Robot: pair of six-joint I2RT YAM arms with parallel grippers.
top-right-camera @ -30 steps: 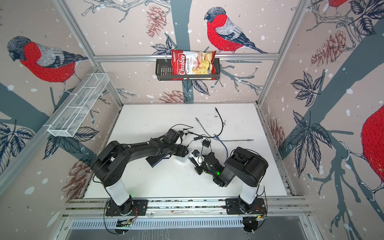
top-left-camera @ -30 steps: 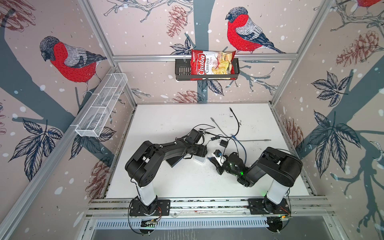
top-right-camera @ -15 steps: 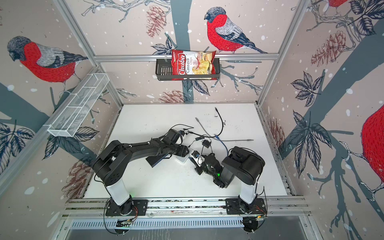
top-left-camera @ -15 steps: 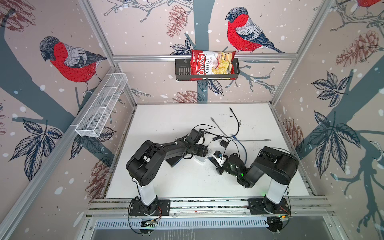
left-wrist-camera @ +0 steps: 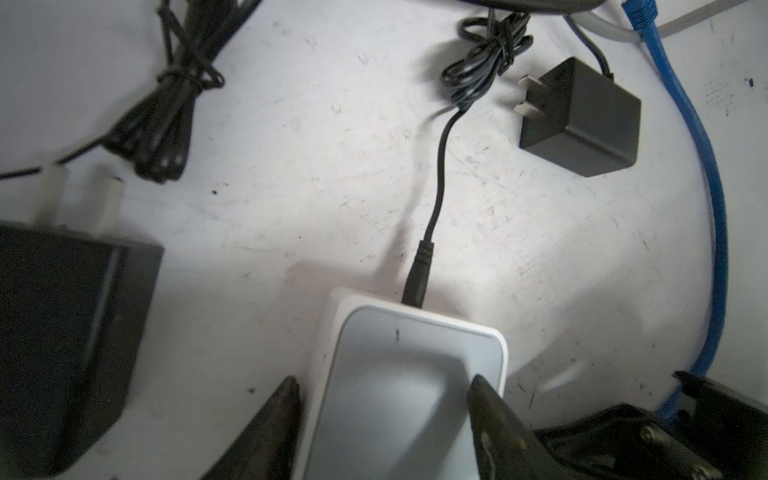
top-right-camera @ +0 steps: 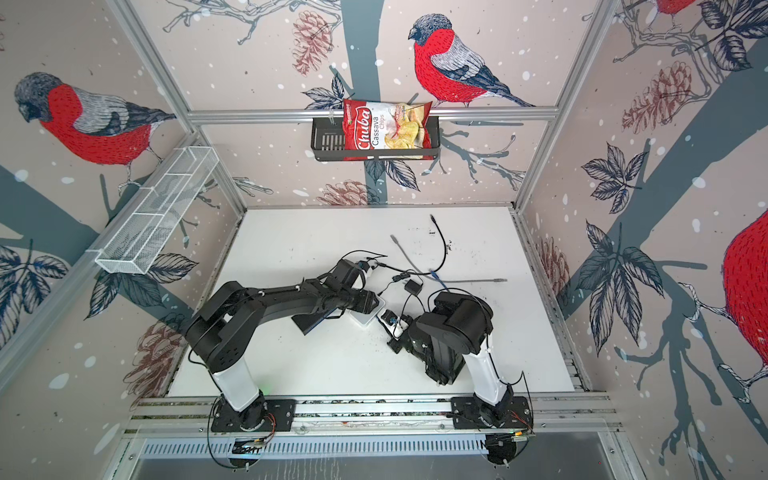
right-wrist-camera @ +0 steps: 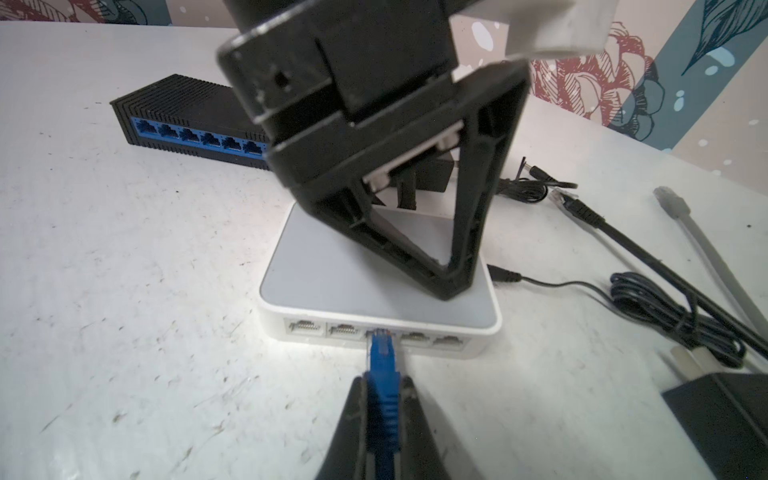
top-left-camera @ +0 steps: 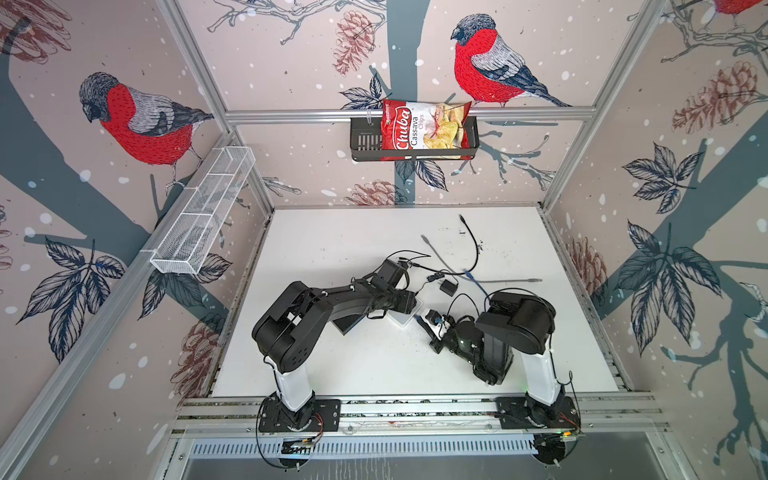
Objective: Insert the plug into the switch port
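The right tool (right-wrist-camera: 383,382) is closed narrowly on the boot of the blue Ethernet plug (right-wrist-camera: 382,353), low over the table (right-wrist-camera: 124,270). The plug's tip is at the mouth of the middle port (right-wrist-camera: 379,332) of the five in the white switch (right-wrist-camera: 332,282). It seems only partly in, though the seating is hard to judge. The left tool (left-wrist-camera: 382,378) stands wide over the switch, one fingertip (right-wrist-camera: 449,286) on its top near a side edge, gripping nothing. A black switch (right-wrist-camera: 187,124) and a black power adapter (left-wrist-camera: 582,120) lie near.
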